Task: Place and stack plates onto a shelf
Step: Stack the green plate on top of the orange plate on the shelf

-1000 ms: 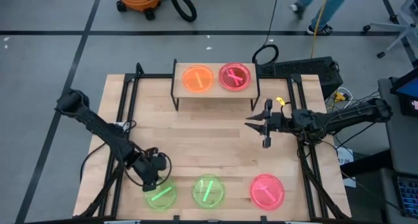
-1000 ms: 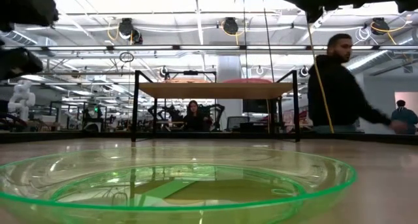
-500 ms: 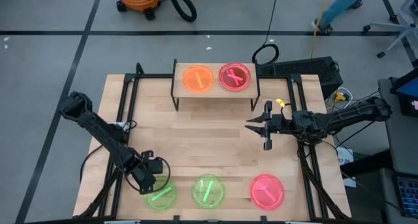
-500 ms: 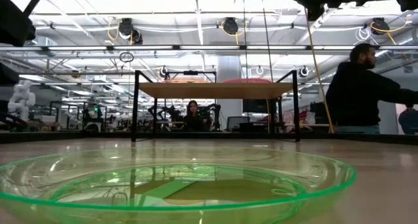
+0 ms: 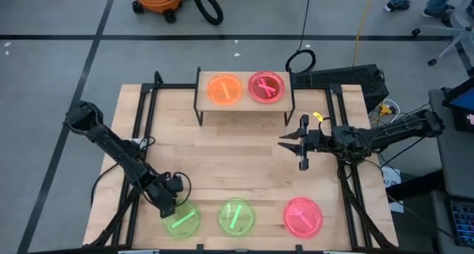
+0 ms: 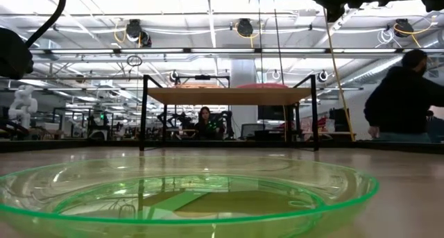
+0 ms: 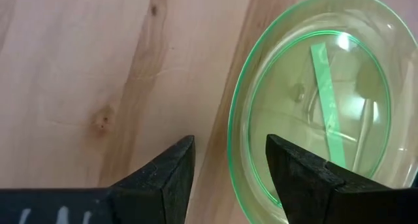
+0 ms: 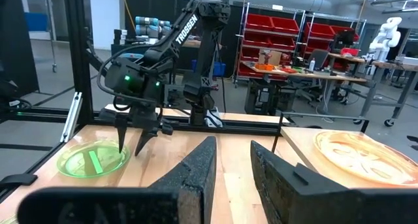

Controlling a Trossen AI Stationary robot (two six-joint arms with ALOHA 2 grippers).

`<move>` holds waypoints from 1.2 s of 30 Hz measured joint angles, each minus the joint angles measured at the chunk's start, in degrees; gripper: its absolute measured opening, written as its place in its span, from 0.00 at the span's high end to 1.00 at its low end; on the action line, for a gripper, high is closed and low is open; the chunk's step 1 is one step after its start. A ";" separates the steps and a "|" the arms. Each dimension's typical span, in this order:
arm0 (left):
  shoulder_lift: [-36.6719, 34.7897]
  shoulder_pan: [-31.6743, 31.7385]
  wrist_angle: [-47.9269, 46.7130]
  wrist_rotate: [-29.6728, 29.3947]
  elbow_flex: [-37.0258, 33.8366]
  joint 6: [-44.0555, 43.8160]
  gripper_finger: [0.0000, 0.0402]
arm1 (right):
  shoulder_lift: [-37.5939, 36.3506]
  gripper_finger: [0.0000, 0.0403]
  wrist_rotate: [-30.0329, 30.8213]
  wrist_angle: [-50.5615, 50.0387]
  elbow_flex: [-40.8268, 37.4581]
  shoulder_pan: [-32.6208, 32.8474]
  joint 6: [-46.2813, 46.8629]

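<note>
From above, the shelf (image 5: 244,104) stands at the far edge of the table (image 5: 244,165) and carries two plates side by side: an orange plate (image 5: 224,89) and a pink-red plate (image 5: 267,87). Three more plates lie in a row along the near edge: a green plate (image 5: 182,221) on the left, a second green plate (image 5: 236,216) in the middle and a pink plate (image 5: 303,216) on the right, all apart from each other. The left gripper (image 5: 166,207) is low, at the far-left rim of the left green plate, its arm stretched down from the left side of the table. The right gripper (image 5: 291,141) hangs over the right part of the table, pointing to the centre, with its fingers spread. The wide middle of the table between the shelf and the row is free wood.

At table height, the middle green plate (image 6: 186,196) fills the foreground, translucent with a bright streak. The shelf (image 6: 229,96) stands behind it. A person (image 6: 404,99) is in the room at the right.

In the left wrist view, the fingers (image 7: 171,172) are parted; one is over bare wood, the other over the rim of the green plate (image 7: 313,100).

In the right wrist view, the fingers (image 8: 199,168) stand apart and hold nothing. The orange plate (image 8: 356,155) lies on the shelf, and the left gripper (image 8: 134,140) is at the green plate (image 8: 91,160).
</note>
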 joint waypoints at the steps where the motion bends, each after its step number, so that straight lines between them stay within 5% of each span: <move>1: -0.32 0.00 0.13 -0.23 0.02 -0.05 0.51 | -0.02 0.80 0.00 0.04 0.00 0.00 0.00; 6: -0.67 0.02 -0.43 -0.67 0.00 -1.17 0.58 | 0.00 0.80 0.07 0.02 0.00 0.00 0.02; 14: -0.69 0.56 -0.36 0.40 -0.06 -1.56 0.97 | 0.00 0.80 0.09 -0.02 0.00 0.00 0.04; 23: -7.25 6.05 -8.19 -5.35 4.09 -1.98 0.99 | 0.02 0.80 1.57 0.00 0.00 -0.01 0.02; 36: -23.40 23.78 -20.26 -32.38 17.01 16.36 1.00 | 0.02 0.80 1.46 0.35 0.00 0.00 0.04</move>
